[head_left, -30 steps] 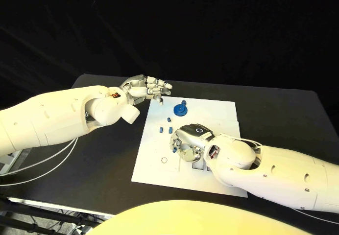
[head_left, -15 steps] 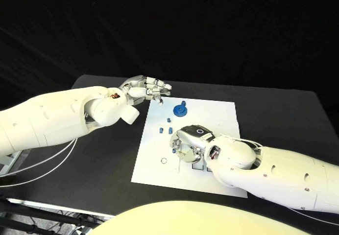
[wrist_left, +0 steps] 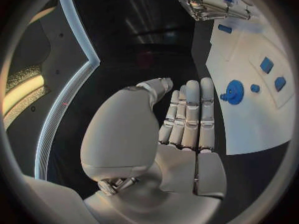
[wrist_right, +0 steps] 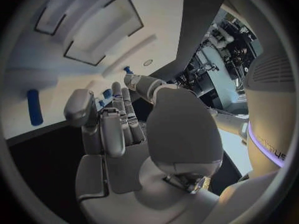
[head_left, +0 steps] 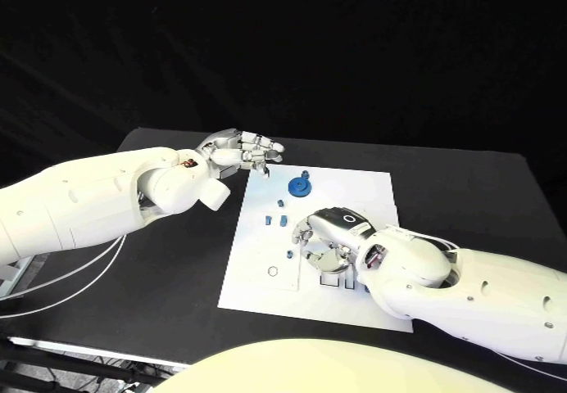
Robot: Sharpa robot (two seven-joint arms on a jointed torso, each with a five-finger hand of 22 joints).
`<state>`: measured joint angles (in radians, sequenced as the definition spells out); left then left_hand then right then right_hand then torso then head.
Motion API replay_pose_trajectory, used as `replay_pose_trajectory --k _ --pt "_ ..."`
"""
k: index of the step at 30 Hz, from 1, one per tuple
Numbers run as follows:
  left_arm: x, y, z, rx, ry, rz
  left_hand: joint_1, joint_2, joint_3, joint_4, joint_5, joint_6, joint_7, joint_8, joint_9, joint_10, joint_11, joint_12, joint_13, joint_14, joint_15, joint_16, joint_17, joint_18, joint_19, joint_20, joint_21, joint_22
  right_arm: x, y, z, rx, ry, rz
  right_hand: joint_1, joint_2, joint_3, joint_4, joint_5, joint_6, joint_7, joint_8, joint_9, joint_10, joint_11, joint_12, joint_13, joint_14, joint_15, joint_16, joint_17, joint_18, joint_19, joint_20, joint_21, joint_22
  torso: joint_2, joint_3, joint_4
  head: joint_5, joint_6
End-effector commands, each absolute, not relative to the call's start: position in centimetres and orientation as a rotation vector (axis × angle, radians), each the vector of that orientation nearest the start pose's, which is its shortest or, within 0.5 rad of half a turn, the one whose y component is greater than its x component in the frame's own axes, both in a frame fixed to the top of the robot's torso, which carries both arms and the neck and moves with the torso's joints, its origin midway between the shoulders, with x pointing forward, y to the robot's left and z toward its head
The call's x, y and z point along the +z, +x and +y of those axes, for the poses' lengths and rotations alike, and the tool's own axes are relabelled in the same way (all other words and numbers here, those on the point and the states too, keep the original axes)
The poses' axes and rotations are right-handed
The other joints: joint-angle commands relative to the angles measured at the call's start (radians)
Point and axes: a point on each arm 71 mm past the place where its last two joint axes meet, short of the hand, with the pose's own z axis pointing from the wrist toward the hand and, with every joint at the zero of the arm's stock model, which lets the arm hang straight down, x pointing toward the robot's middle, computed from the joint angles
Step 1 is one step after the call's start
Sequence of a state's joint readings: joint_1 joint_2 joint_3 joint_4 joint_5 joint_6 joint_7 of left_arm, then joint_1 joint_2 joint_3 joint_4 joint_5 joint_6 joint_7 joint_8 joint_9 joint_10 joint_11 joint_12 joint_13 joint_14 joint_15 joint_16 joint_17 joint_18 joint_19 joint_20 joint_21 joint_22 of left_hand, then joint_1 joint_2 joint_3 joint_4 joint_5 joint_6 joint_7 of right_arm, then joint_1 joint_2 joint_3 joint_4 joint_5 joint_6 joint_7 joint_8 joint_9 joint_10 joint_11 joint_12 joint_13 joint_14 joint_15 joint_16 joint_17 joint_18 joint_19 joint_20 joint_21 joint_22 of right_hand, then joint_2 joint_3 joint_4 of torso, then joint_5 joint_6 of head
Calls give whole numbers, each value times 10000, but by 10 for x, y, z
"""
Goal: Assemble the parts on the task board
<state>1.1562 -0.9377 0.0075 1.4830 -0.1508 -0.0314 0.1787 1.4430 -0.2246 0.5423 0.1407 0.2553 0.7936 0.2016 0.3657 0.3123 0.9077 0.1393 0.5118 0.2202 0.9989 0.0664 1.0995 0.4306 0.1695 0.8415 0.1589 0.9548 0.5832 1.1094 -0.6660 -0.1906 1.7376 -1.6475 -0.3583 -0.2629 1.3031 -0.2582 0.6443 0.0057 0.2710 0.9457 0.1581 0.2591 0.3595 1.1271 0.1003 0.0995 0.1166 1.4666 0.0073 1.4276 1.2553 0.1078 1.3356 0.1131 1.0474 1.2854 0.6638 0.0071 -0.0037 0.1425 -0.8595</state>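
The white task board (head_left: 355, 184) lies in the middle of the black table. A blue gear (head_left: 301, 186) stands near its far edge, also seen as the blue gear (wrist_left: 234, 91) in the left wrist view. Small blue parts (head_left: 278, 219) lie just nearer. My left hand (head_left: 242, 151) hovers at the board's far left corner, fingers straight (wrist_left: 190, 114), holding nothing. My right hand (head_left: 325, 241) is low over the board's middle, fingers bent down toward it; nothing shows in its fingers (wrist_right: 115, 124). A blue peg (wrist_right: 34, 107) lies on the board beside it.
Rectangular recesses (wrist_right: 102, 32) are cut into the board on the near side of my right hand. A small ring outline (head_left: 273, 269) marks the board's left side. Bare black table (head_left: 473, 188) surrounds the board. Grey cables (head_left: 71, 270) hang off the table's left edge.
My right hand has shifted a little to the right over the board, uncovering a small blue part at its left. My left hand has barely moved.
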Motion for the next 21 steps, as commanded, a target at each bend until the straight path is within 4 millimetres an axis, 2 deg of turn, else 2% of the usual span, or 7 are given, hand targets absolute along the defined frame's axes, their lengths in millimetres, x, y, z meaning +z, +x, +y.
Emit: replay_pose_trajectory --k 1,4,6,8,13,18,21 --pt "-194 483 251 -15327 -10390 17342 -31 60 4 -45 58 -85 129 34 -14 -61 27 61 -9 -27 5 -48 -16 141 -3 24 -52 -13 -232 382 -74 8601 -3658 17415 44 -39 -2 -72 27 -71 14 -69 -14 -60 -3 46 -9 351 84 -42 7 26 -37 9 6 21 -9 -12 -10 -85 45" --pt "-194 484 251 -15327 -10390 17343 -31 60 4 -45 58 -85 129 34 -14 -61 27 61 -9 -27 5 -48 -16 141 -3 24 -52 -13 -222 394 -91 7981 -3410 17984 -4 -56 -44 -48 19 -71 20 -77 -13 -46 -1 104 -5 357 87 -32 23 26 -29 15 0 18 -14 -10 -15 -169 85" --pt "-194 484 251 -15339 -10384 17350 -31 60 4 -45 58 -85 129 34 -14 -61 27 61 -9 -27 5 -48 -16 141 -3 24 -52 -13 -216 404 -103 7518 -3284 18205 -355 -231 -539 155 -6 -308 -16 -223 -49 -332 -8 181 -44 343 106 -56 -41 75 -149 42 -312 -150 -28 -13 -23 -201 140" --pt "-194 484 250 -15351 -10379 17357 -31 60 4 -45 58 -85 129 34 -14 -61 27 61 -9 -27 5 -48 -16 141 -3 24 -52 -13 -214 412 -114 7159 -3182 18344 -320 -232 -977 163 16 -347 -30 -258 -45 -536 -17 293 -55 300 121 -112 -160 104 -215 49 -505 -254 -35 -15 -13 -225 165" --pt "-194 484 251 -15349 -10380 17358 -31 60 4 -45 58 -85 129 34 -14 -61 27 61 -9 -27 5 -48 -16 141 -3 24 -52 -13 -212 427 -134 6464 -3094 18539 243 93 -2792 474 84 -494 -125 -454 -98 -1303 48 897 -80 166 154 -220 -447 157 -339 96 -1053 -525 -25 4 -29 -238 211" --pt "-194 484 250 -15353 -10379 17367 -22 54 1 -62 58 -93 127 47 -19 -66 25 75 -13 -28 4 -50 -19 143 -4 25 -55 -15 -215 437 -144 6083 -3161 18630 925 360 -4045 851 119 -597 -209 -618 -162 -1817 101 1429 -148 92 212 -240 -573 191 -387 142 -1328 -629 -16 5 -16 -245 227" --pt "-194 484 250 -15360 -10376 17374 -22 54 1 -62 58 -93 127 47 -19 -66 25 75 -13 -28 4 -50 -19 143 -4 25 -55 -15 -217 439 -145 5985 -3260 18701 1215 436 -4422 1039 125 -611 -186 -665 -181 -2009 121 1656 -186 70 223 -242 -618 194 -386 158 -1393 -640 -11 8 -8 -242 225"
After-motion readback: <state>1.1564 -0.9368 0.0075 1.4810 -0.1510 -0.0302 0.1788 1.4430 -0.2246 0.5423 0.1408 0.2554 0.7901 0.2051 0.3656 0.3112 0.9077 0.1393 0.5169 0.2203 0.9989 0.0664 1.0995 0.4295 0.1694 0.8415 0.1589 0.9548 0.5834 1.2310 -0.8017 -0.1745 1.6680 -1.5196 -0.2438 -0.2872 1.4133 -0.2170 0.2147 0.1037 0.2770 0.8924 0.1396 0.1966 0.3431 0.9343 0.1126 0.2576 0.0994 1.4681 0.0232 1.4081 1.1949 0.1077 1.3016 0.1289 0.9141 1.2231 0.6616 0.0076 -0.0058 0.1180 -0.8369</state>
